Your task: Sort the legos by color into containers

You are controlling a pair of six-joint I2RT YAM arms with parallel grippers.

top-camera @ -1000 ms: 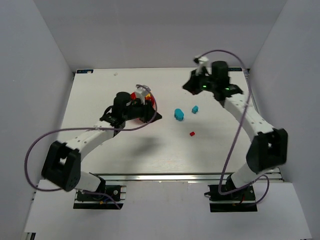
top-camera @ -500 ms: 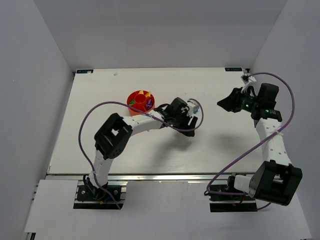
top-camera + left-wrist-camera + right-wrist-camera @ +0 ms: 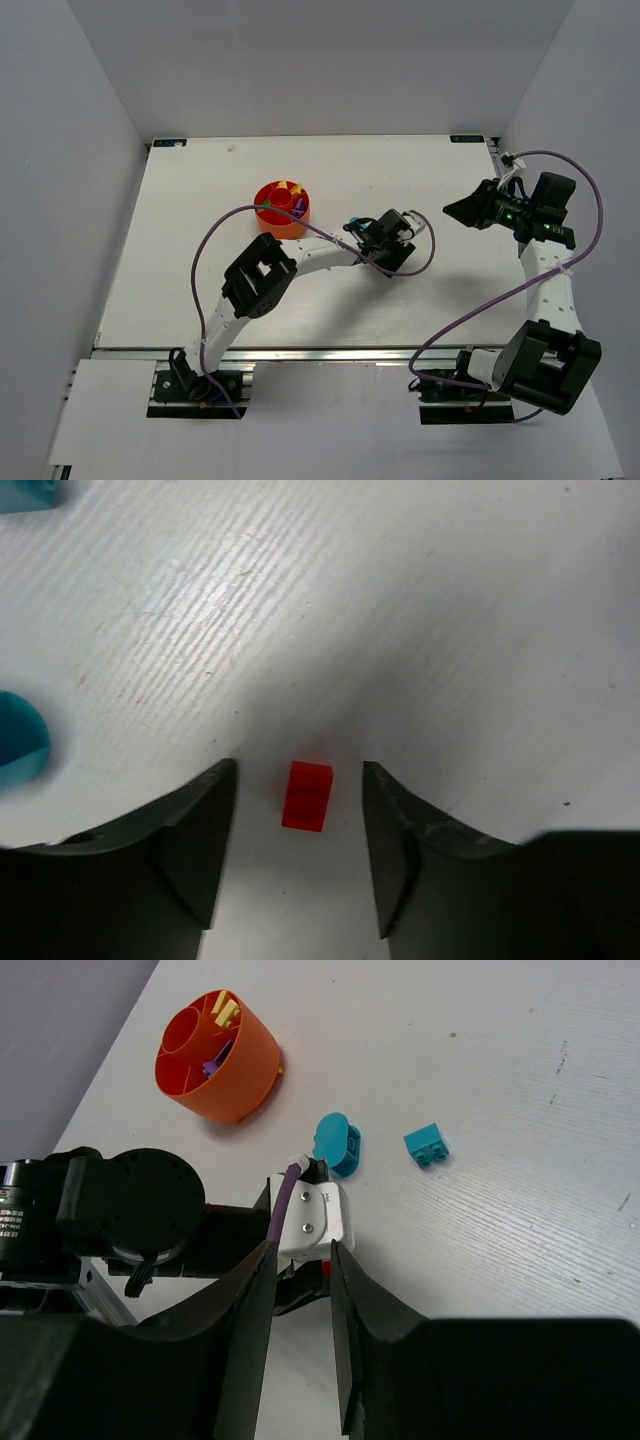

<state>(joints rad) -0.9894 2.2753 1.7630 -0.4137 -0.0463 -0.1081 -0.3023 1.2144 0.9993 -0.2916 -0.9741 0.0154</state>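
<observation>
The left gripper [image 3: 298, 776] is down at the counter [image 3: 190, 270], its jaws released and straddling a red brick [image 3: 306, 796] without touching it, bare surface showing on both sides. The brick lies right of the counter's middle, well clear of every edge. Two teal pieces [image 3: 335, 1143] [image 3: 426, 1145] lie just beyond it, apart from each other. The orange tub [image 3: 298, 214] stands to the left, with yellow and purple bits in its compartments and open counter all round. The right gripper [image 3: 455, 210] hangs near the right edge, pointing inward, its jaws a narrow slit apart and gripping nothing.
</observation>
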